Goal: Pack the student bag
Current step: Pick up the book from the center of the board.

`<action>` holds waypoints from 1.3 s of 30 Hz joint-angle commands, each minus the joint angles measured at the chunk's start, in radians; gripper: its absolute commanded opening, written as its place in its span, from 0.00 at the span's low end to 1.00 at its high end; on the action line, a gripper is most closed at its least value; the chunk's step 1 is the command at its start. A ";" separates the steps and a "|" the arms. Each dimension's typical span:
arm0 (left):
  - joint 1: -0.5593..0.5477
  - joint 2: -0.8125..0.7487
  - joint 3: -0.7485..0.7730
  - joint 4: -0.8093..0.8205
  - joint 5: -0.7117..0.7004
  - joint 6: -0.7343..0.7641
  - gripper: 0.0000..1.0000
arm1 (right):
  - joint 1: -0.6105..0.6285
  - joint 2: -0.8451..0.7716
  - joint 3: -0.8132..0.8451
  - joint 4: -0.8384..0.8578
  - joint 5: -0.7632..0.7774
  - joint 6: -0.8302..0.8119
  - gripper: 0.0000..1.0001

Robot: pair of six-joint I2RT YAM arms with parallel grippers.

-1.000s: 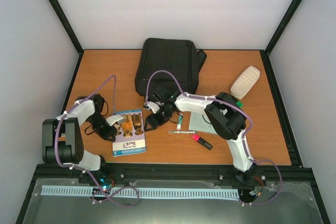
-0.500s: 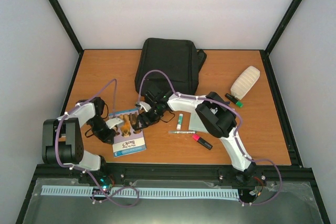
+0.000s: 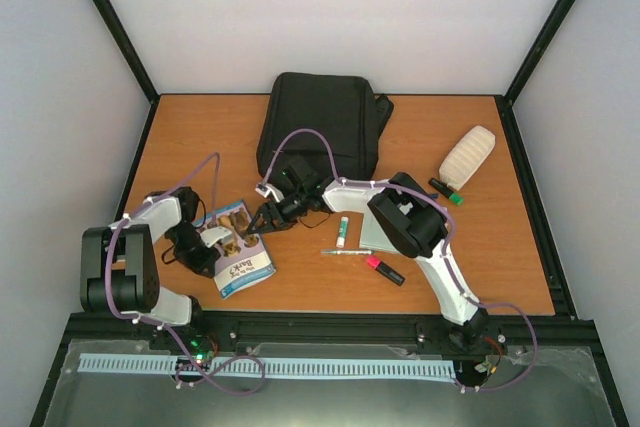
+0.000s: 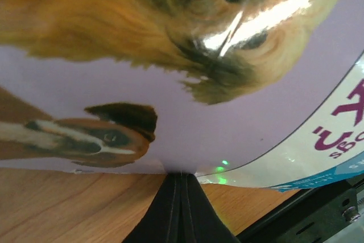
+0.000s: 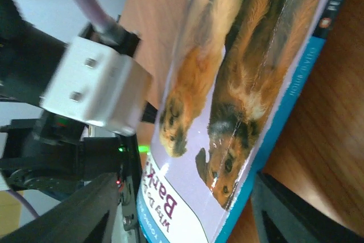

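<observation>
The student bag (image 3: 320,135), black and soft, lies at the back middle of the table. A paperback book with dogs on its cover (image 3: 240,250) is tilted up off the wood in front of it. My left gripper (image 3: 214,239) is shut on the book's left edge; the left wrist view shows its fingertips (image 4: 181,176) pinched together on the cover (image 4: 187,112). My right gripper (image 3: 268,217) hovers at the book's right edge. Its jaws are open, and the book (image 5: 227,112) shows between the two fingers (image 5: 91,209). I cannot tell whether they touch it.
A white bottle (image 3: 467,156) and a green-capped marker (image 3: 447,192) lie at the right. A white glue stick (image 3: 342,232), a pen (image 3: 346,251), a pink highlighter (image 3: 383,270) and a grey pad (image 3: 382,235) lie near the right arm. Black frame rails edge the table.
The right gripper has moved a little left at the book's right edge. The book, flat before, is now tipped up and turned in the left gripper's hold.
</observation>
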 commanded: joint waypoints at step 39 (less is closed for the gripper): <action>-0.005 0.010 -0.028 0.161 0.014 -0.038 0.01 | 0.089 0.088 0.245 -0.437 0.144 -0.201 0.33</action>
